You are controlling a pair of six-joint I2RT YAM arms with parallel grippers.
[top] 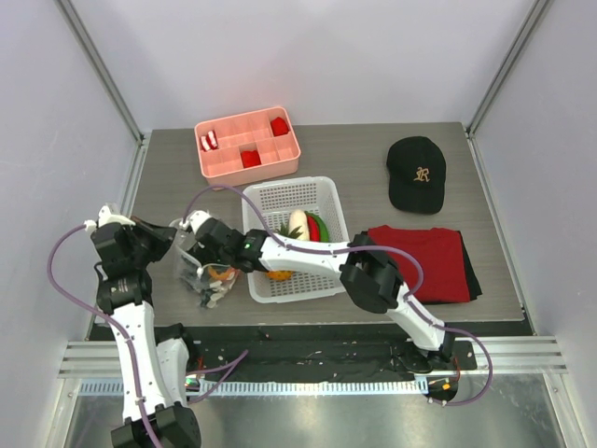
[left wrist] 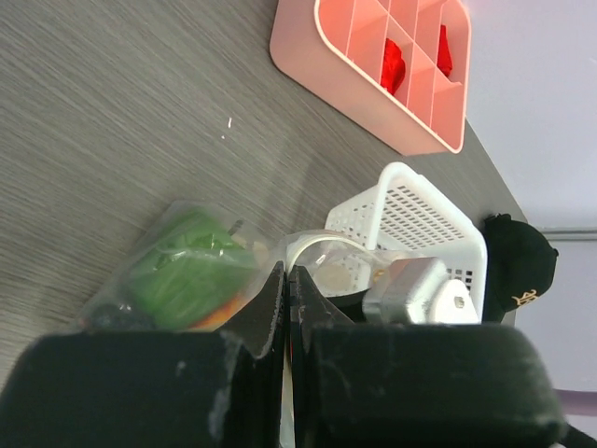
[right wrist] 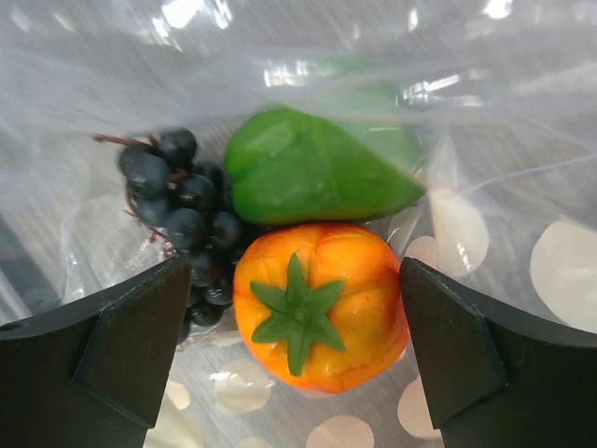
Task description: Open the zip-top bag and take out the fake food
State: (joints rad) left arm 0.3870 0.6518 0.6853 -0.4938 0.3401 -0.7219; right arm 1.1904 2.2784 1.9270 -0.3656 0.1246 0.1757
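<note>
Pressed tight together are the jaws of the left gripper [left wrist: 285, 297] in the left wrist view, and a thin edge of the zip-top bag [left wrist: 140, 266] is pinched between them. A green fruit [left wrist: 182, 273] is seen through the clear plastic, and the bag is laid on the grey table [left wrist: 112, 112]. Behind it, a white basket [left wrist: 420, 219], a pink tray [left wrist: 392, 65] and a black cap [left wrist: 518, 271] can be seen. In the right wrist view, the jaws of the right gripper [right wrist: 294, 322] are spread wide inside the bag. An orange tomato [right wrist: 315, 313] is framed between the two black fingers [right wrist: 121, 345] but is not touched by them. The green fruit is set just above it, and dark grapes [right wrist: 182, 210] are tucked at its left (white dots are printed on the plastic all around). In the top view, the bag is found near the table's front left, just left of the basket, with the left gripper at its left edge and the right arm reached across the basket. More of the fake food [top: 303, 229] is held in the basket: a whitish piece [top: 298, 222] and a pineapple [top: 278, 273], partly hidden by the arm. A folded red cloth [top: 424, 261] is laid at the right.
</note>
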